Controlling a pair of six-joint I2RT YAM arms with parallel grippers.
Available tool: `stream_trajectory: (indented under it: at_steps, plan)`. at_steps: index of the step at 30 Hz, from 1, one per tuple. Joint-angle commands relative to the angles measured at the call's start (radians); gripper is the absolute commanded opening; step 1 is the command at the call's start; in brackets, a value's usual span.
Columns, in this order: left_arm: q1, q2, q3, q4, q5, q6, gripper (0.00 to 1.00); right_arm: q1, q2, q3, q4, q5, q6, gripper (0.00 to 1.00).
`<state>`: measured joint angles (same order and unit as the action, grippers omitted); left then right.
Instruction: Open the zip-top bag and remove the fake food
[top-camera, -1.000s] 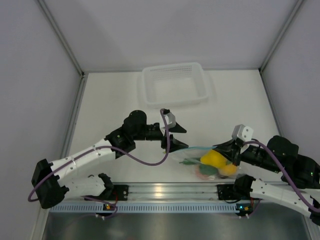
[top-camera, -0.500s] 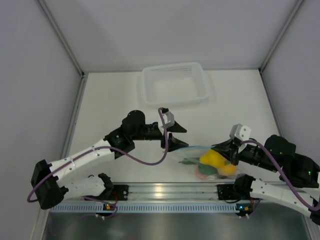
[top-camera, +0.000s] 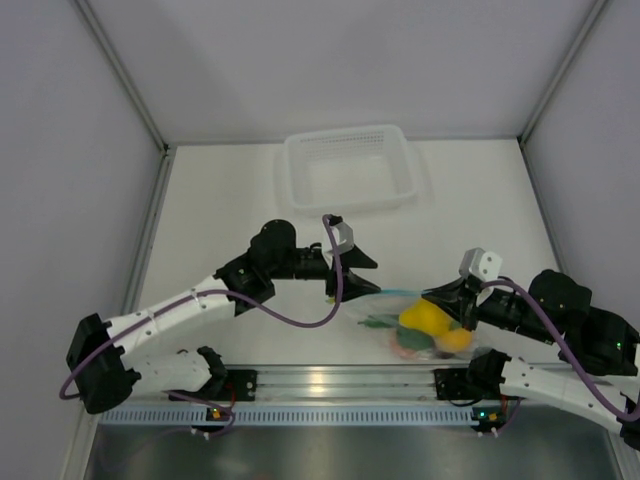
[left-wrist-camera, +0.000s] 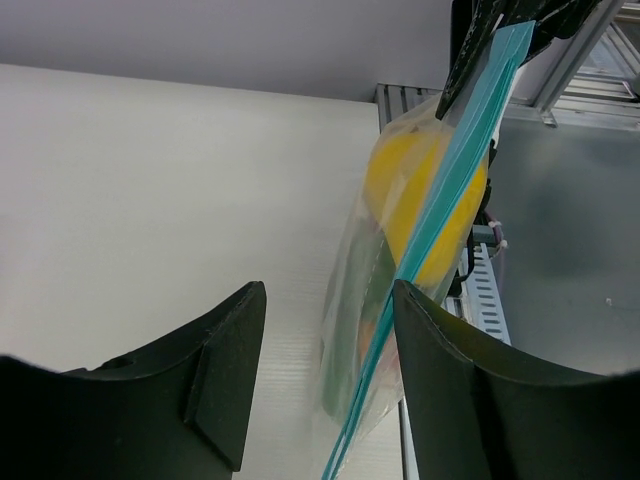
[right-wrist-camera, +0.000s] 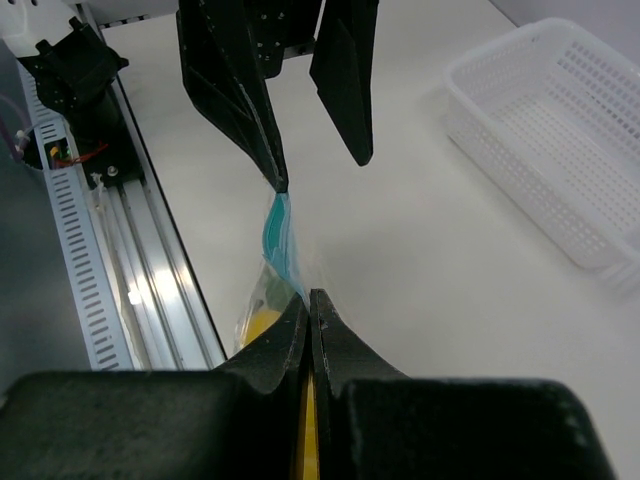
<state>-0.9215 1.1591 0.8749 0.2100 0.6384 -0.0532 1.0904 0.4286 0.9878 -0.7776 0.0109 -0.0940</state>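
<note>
left fingers: narrower, at zip-top bag | right fingers: still clamping it

Clear soft plastic zip-top bag: glossy film noted. Yellow plastic fake food inside: smooth. Far white mesh plastic basket, white tabletop: matt.

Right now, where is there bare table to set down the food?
Bare table lies left of the white basket, right of it, and between it and the right arm. It is crowded near the front edge, where both jaws crowd the zip-top bag.
</note>
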Motion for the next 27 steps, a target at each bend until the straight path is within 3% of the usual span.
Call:
stream_trajectory:
  at_steps: [1,11,22,27]
  plan:
    - [-0.005,0.010,0.019,0.071,0.011,-0.007,0.59,0.014,0.004,0.003,0.089,0.003,0.000,0.00]
    - [-0.017,0.044,0.001,0.094,0.053,-0.008,0.56,0.014,0.002,-0.008,0.115,0.021,0.011,0.00]
    - [-0.019,0.010,-0.025,0.121,0.055,-0.020,0.61,0.012,0.004,-0.012,0.101,0.064,0.023,0.00]
    - [-0.019,0.028,-0.045,0.120,0.046,-0.014,0.54,0.014,-0.019,-0.023,0.141,0.026,0.031,0.00]
